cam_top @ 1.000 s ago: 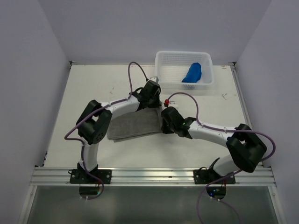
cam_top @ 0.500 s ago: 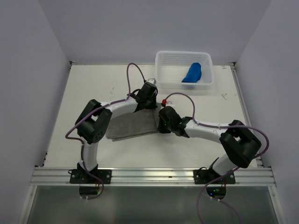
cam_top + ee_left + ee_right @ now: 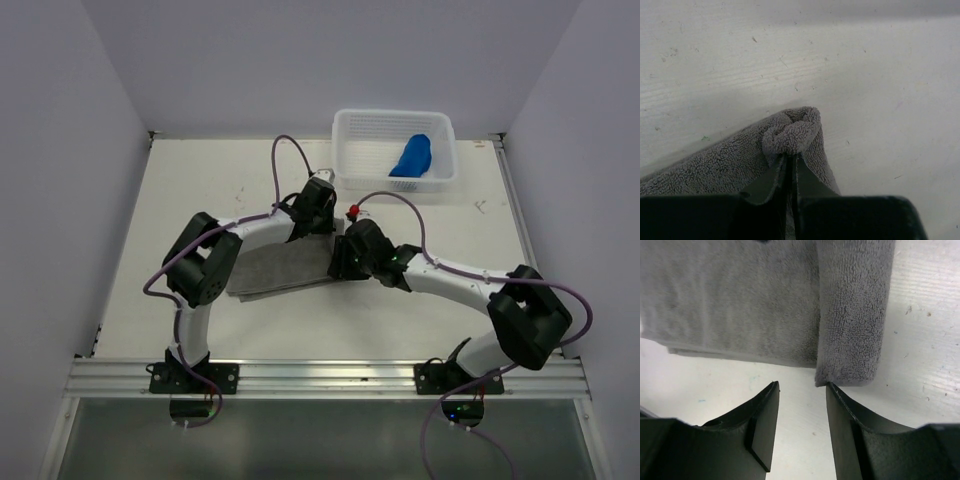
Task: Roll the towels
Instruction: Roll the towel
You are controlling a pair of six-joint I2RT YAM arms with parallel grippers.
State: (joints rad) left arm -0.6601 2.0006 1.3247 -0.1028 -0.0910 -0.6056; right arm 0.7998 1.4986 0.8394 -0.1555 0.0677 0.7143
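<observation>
Though arms (image 3: pixel 262 230) hide much of the grey towel (image 3: pixel 283 270), left hand (image 3: pixel 791 156) pinches its corner; open right hand (image 3: pixel 802 390) faces the roll (image 3: pixel 852 330).

top: bright, even, diffuse; faint soft shadows on the bench (image 3: pixel 200 180) | left wrist: dimmer, grey cast, shade band along top edge; grey towel (image 3: pixel 790 134) pile sharp; left hand (image 3: pixel 791 167) black, blurred | right wrist: bright; right hand (image 3: pixel 802 390) dark, soft-edged

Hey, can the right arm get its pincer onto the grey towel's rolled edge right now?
Probably yes: the right pincer is open just short of the rolled edge of the grey towel, only table between them.
</observation>
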